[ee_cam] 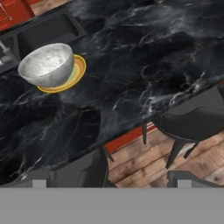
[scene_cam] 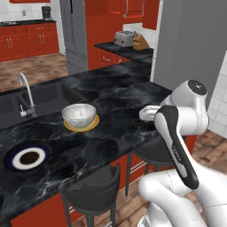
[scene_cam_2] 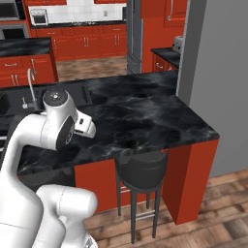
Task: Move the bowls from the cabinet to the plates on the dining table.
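On the dining table (scene_cam: 119,95), the bowl (scene_cam: 79,115) sits on one plate (scene_cam: 91,125), just right of the sink (scene_cam: 42,99) and its faucet (scene_cam: 27,95), the second plate (scene_cam: 27,157) lies nearer the front edge to the left, and two stools (scene_cam: 91,195) stand below that edge.

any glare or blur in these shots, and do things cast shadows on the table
Left base view: sharp enough, pale veins but no strong glare on the dining table; soft shadow under the yellow-orange plate holding the grey bowl. Hand view: softer, slightly blurred; bowl interior brightly lit, faint sheen on the marble. Right base view: even flat lighting, stool dark below the overhang.
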Robot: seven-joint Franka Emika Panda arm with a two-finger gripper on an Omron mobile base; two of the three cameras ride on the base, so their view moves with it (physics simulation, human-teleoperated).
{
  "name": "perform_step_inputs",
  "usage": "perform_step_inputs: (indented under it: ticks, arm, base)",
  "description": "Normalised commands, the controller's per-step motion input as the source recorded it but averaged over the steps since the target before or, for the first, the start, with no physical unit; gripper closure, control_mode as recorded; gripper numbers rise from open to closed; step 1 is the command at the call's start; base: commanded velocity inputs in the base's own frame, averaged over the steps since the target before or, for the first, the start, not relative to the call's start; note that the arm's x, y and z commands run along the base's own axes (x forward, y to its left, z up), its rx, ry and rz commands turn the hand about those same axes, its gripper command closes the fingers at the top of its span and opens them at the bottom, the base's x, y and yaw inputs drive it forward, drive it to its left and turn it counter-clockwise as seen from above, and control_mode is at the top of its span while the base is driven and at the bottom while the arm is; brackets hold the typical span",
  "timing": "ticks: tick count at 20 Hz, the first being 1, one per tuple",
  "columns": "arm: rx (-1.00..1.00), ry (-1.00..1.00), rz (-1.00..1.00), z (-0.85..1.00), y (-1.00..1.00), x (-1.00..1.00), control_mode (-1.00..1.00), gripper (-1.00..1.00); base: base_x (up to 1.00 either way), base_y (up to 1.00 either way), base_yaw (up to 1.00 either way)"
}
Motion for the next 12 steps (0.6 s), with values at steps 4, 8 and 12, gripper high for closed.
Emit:
perform_step_inputs:
  ticks: [4, 8, 12]
  arm:
    - [0.0, 0.0, -0.07, 0.0, -0.11, 0.0, -1.0, -1.0]
    - [0.0, 0.0, -0.07, -0.03, -0.03, 0.0, -1.0, -1.0]
    - [0.0, 0.0, -0.01, -0.02, 0.0, 0.0, 1.0, -1.0]
  base:
    - [0.0, 0.0, 0.0]
    - [0.0, 0.0, 0.0]
    - [-0.2, 0.0, -0.01]
